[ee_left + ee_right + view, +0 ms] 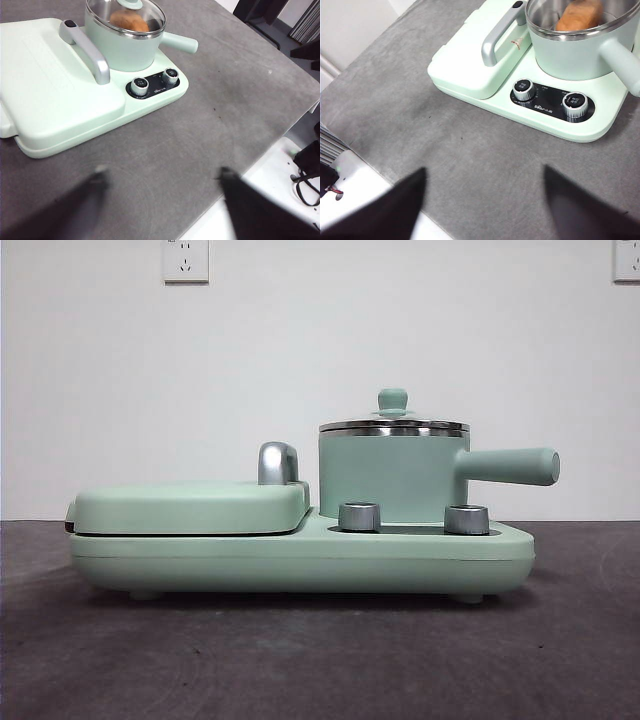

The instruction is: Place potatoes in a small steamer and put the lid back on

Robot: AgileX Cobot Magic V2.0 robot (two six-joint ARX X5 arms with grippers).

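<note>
Table [320, 660]; potatoes [129, 21] half-hidden under lid [125, 12].

Looks like a robot lab or test room posing as a kitchen, not a real home. The cooker [300, 550] is sitting alone on a bare grey table [320, 660], with a plain white wall [320, 360] standing behind the cooker and two sockets [186, 260] showing high above it. Past the table edge, cables [305, 180] are lying on white gear.
</note>
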